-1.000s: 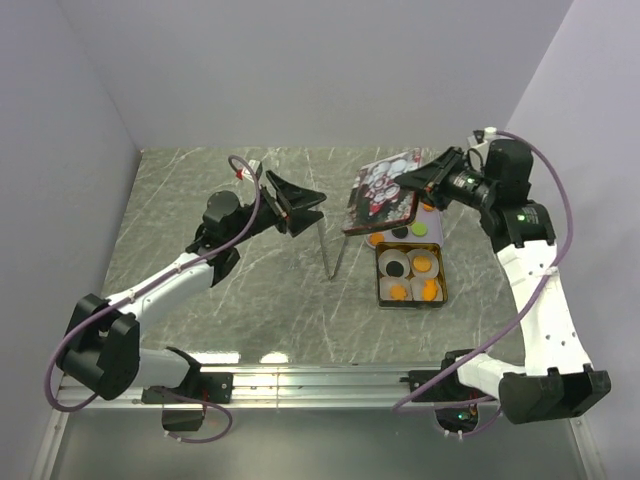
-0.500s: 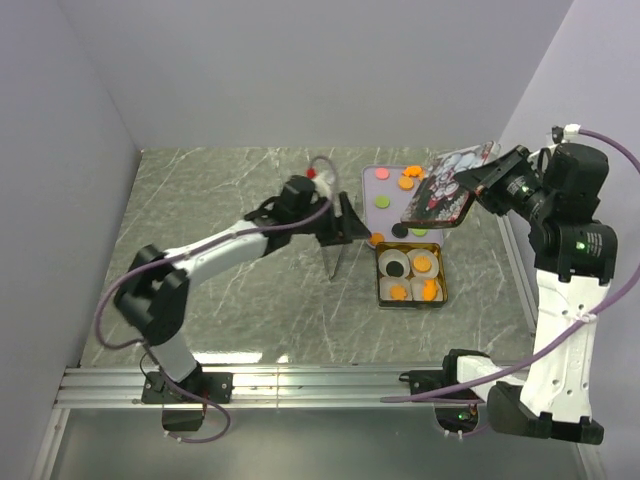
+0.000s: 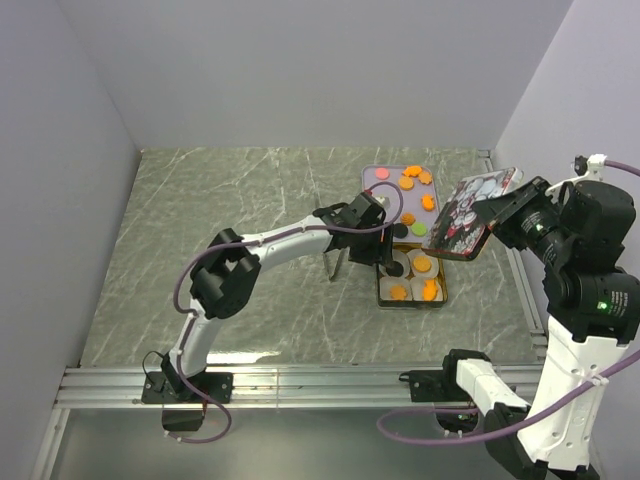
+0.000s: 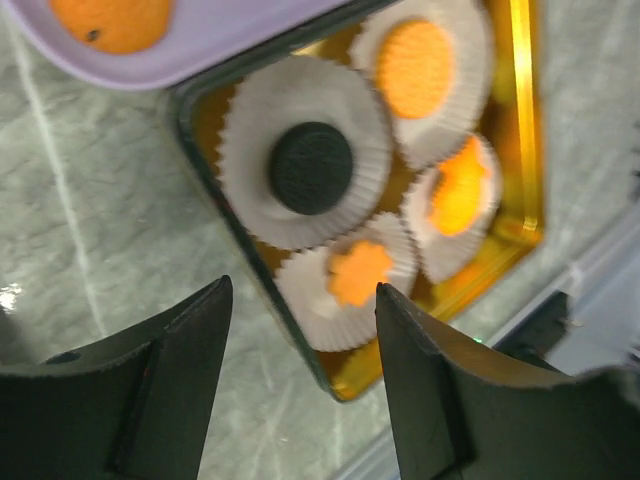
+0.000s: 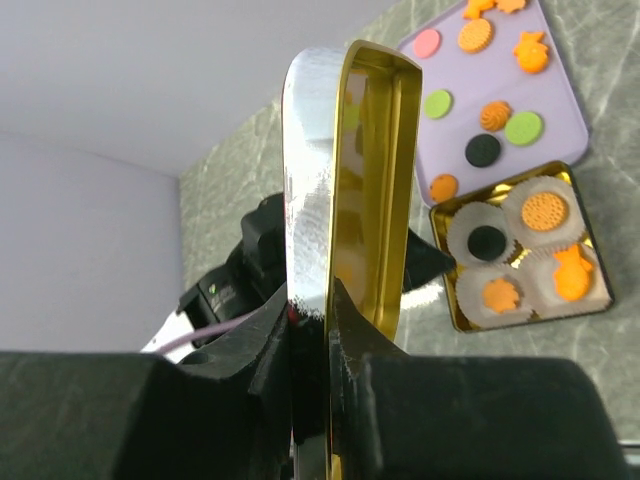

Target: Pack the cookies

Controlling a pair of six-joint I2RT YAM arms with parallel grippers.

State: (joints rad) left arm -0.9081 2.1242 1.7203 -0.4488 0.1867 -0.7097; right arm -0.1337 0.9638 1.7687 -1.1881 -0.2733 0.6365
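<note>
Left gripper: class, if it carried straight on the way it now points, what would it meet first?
Probably the flower-shaped orange cookie in its white paper cup inside the gold tin. It lies straight ahead of the left gripper, in line with its open jaws. How far off it is remains unclear.

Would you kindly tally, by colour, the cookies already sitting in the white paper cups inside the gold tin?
Orange cookies: 3
Black round cookie: 1
Total in the gold rectangular tin: 4
</note>
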